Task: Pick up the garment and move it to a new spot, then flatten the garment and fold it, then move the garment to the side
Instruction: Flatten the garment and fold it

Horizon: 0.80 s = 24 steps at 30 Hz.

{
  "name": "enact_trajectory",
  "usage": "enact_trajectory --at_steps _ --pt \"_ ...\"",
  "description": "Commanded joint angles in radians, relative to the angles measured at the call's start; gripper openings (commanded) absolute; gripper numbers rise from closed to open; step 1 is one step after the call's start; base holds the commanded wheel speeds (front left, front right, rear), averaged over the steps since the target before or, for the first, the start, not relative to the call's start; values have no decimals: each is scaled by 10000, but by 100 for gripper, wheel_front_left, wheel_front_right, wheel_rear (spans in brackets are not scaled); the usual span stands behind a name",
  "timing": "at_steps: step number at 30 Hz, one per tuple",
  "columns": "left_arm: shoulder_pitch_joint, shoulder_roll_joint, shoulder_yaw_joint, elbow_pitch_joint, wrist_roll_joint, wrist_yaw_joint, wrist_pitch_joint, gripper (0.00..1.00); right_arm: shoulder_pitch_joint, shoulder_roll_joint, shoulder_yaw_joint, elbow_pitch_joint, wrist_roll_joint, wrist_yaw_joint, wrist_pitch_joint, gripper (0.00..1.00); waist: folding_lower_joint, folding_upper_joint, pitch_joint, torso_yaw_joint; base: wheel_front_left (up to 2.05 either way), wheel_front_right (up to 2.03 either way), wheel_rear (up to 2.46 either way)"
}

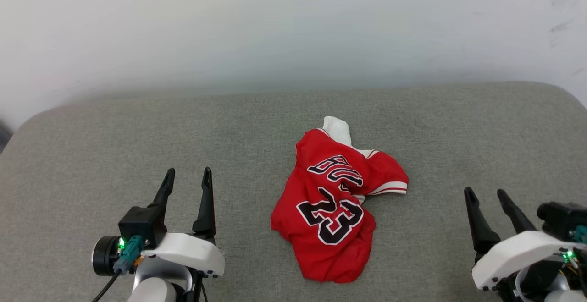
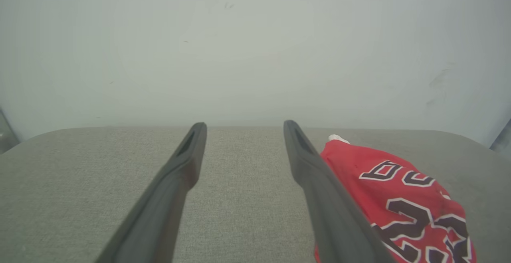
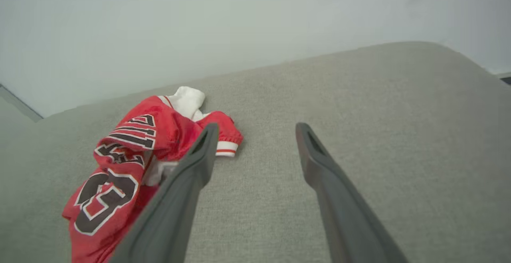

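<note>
Two pincers sit low over a soft grey pad (image 1: 91, 155), and both have their fingers spread wide apart with nothing in them. The left pincer (image 1: 189, 171) and the right pincer (image 1: 484, 192) both point forward, toward the pale wall (image 1: 293, 27).

The garment (image 1: 337, 205) lies crumpled on the pad between the two pincers, touching neither one. It is a red shirt with the front side up (you can read a big black "23" with white edges). Its long way runs from the pincers' end of the pad out toward the wall, leaning just a little. The red bottom edge is the near end, level with the pincers' white bases. The "23" comes next, then the bent black letters, and a white sleeve pokes out at the far end, well past the fingertips. A red part with a red and white striped edge sticks out sideways toward the right pincer.

From the left pincer's own camera the shirt sits just beyond its inner finger (image 2: 319, 183).
</note>
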Motion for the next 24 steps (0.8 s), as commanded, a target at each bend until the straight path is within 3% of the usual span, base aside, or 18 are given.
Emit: enact_trajectory --at_steps 1,11,16,24 --pt "-131 77 57 -265 30 96 -13 100 -804 -123 -18 505 608 -3 1255 100 1 -1 401 55 0 0 0" --pt "-749 -115 -163 -738 244 72 -117 100 -3628 -1264 680 2706 1816 -3 6193 100 1 -1 1707 793 0 0 0" --pt "-1061 -259 -239 -683 290 -9 -182 100 -4663 -1591 1119 3426 1780 -3 7196 100 1 -1 2248 1196 0 0 0" --pt "-1467 -516 -339 -487 359 -150 -231 100 -5385 -1804 1516 5115 1876 -3 7557 100 1 -1 2723 1615 0 0 0"
